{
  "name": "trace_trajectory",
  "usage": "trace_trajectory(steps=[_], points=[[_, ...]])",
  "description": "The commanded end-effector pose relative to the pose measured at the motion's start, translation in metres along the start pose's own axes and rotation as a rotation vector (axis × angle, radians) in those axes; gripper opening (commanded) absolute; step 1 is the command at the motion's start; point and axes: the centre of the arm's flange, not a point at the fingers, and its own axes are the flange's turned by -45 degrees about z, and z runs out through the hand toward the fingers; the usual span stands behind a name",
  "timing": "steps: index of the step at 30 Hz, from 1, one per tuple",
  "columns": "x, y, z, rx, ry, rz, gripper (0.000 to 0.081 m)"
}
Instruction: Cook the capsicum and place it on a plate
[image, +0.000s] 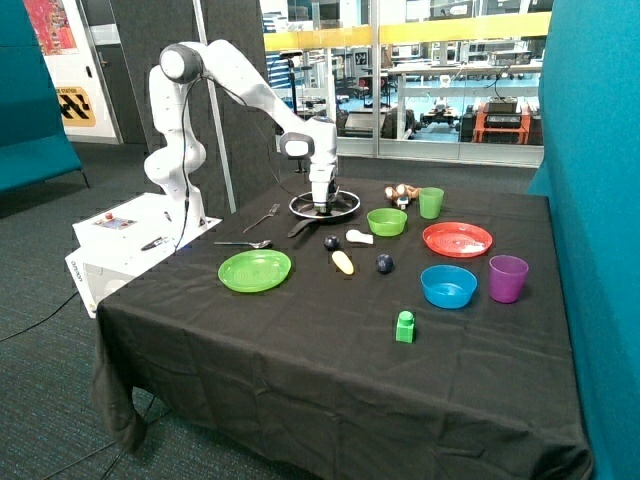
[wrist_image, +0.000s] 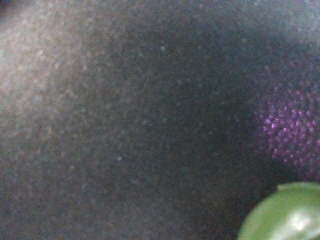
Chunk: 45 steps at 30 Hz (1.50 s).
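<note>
1. A green block (image: 404, 327) is seen nearest the camera, on the black table (image: 300, 340).
2. The gripper (image: 322, 207) is lowered into the pan (image: 338, 207); whether it is spread or pinching cannot be told.
3. The capsicum (wrist_image: 285, 212) is glimpsed in the wrist view against a dark surface, close to the camera.
4. The plate (image: 254, 270) is left bare, well apart from the pan.
</note>
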Motion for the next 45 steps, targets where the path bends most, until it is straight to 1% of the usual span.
trace_trajectory(steps=[1, 11, 18, 25, 32, 35, 38, 41, 45], points=[[0.001, 0.002, 0.001, 0.0028, -0.0028, 0.004, 0.0000], [-0.003, 0.003, -0.003, 0.0028, -0.0028, 0.005, 0.0000], [-0.005, 0.006, -0.016, 0.0028, -0.0028, 0.007, 0.0000], [-0.003, 0.013, -0.041, 0.0028, -0.0029, 0.007, 0.0000], [-0.006, 0.022, -0.062, 0.0028, -0.0029, 0.008, 0.0000], [-0.009, 0.029, -0.072, 0.0028, -0.0029, 0.025, 0.0000], [-0.012, 0.043, -0.086, 0.0027, -0.0029, 0.075, 0.0000], [-0.014, 0.049, -0.091, 0.0027, -0.0030, 0.086, 0.0000], [-0.018, 0.063, -0.100, 0.0026, -0.0030, 0.129, 0.0000]])
